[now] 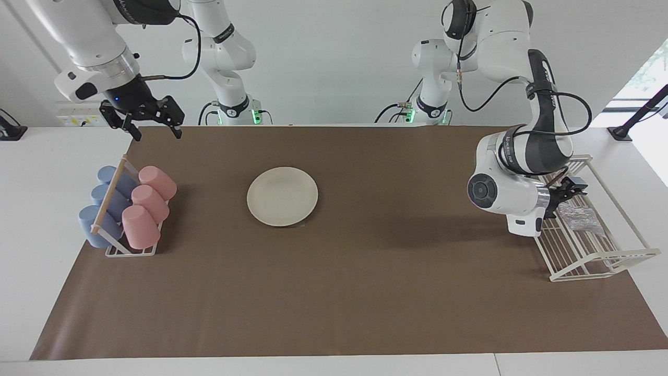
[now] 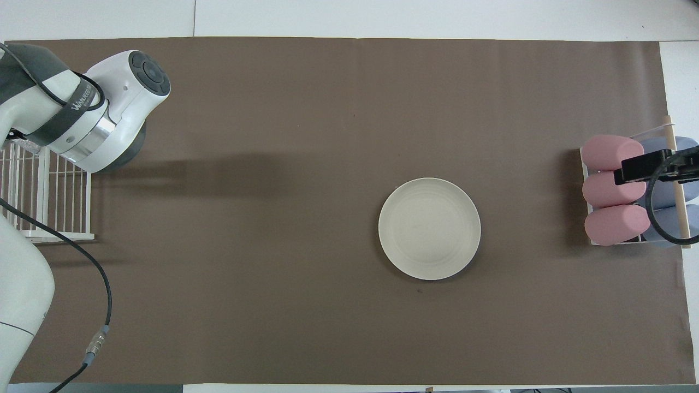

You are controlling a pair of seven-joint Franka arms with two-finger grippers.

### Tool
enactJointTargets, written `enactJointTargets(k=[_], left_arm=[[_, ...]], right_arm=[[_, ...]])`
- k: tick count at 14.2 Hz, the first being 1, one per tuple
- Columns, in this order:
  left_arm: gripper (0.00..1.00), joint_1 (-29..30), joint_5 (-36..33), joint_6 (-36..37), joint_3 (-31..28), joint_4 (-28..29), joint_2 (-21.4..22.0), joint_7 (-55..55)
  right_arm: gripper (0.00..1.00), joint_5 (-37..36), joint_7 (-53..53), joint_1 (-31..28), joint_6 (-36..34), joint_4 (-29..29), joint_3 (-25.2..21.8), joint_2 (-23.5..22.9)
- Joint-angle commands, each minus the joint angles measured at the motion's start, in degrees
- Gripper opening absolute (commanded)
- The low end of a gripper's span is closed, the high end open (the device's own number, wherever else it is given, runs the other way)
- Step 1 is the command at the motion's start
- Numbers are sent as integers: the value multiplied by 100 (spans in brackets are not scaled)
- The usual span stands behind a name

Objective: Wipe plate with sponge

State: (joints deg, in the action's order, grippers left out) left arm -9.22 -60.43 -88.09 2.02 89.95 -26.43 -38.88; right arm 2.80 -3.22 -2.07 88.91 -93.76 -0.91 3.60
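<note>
Left gripper (image 1: 569, 189) spread wide over the white wire rack (image 1: 621, 257), clamped on nothing; silvery sponge (image 1: 576, 216) lying loose in that rack, just below the fingertips, at about four o'clock from them. Cream plate (image 1: 282, 196) flat on the brown mat (image 1: 365, 292), well apart from the sponge. Right gripper (image 1: 151, 122) waiting, fingers apart, above the cup rack (image 1: 130, 250) with pink cups (image 1: 148, 203) and blue cups (image 1: 104, 201).
</note>
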Motion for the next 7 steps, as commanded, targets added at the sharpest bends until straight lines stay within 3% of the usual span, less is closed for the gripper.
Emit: enactJointTargets(k=[1,4,7], left_arm=[[100,17,31,-103,-17,57,24,-84],[100,17,302,-94,-17,-21,50,-76],[100,166,1327,-164,9,-188,462,38]], right_arm=[[100,-87,-109,-66,-23,-72,47,71],[100,-87,-109,-66,-23,-72,47,71],[100,-87,-109,-57,-84,-72,47,71]])
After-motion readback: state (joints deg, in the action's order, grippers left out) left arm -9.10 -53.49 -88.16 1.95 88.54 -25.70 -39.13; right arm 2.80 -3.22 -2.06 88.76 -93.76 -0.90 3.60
